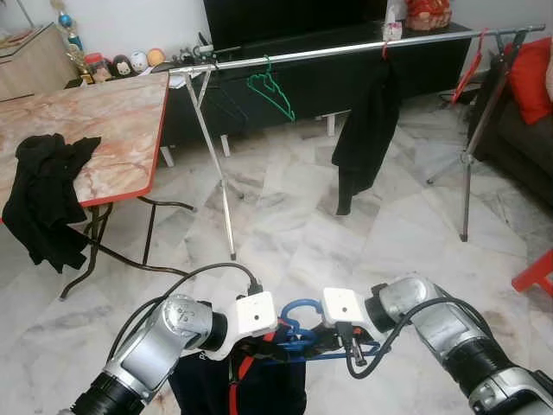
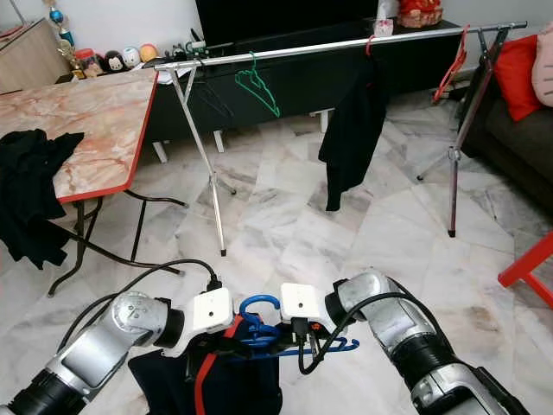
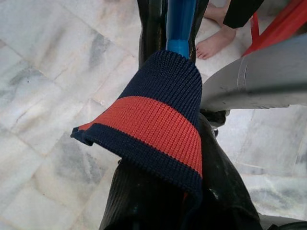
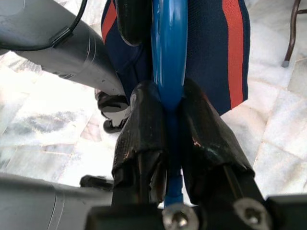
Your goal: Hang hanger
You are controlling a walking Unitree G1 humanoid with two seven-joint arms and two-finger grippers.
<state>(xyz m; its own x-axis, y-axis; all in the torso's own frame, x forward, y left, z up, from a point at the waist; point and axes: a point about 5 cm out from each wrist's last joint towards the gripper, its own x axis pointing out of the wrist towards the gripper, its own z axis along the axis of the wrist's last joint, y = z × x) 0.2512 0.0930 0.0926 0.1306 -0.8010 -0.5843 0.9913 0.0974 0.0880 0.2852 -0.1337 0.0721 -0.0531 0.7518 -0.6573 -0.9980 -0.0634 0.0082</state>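
Two grippers share one load. Up at twelve o'clock stretches the clothes rail (image 1: pixel 346 52), well apart from it. Down at six hangs the navy sweater (image 2: pixel 233 380) with its red stripe: soft, floppy, likely to swing. Carrying it, the blue hanger (image 2: pixel 259 324) looks stiff, light and slick. Right gripper (image 4: pixel 168 139) is clamped on its blue bar; left gripper (image 3: pixel 168 28) grasps bar and knit together. Best hold: bar near the hook.

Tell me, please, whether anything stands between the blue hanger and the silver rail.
Nothing visible does: bare marble floor lies between the blue hanger, held low by both grippers, and the rail. Free rail remains between the green hanger and black garment.
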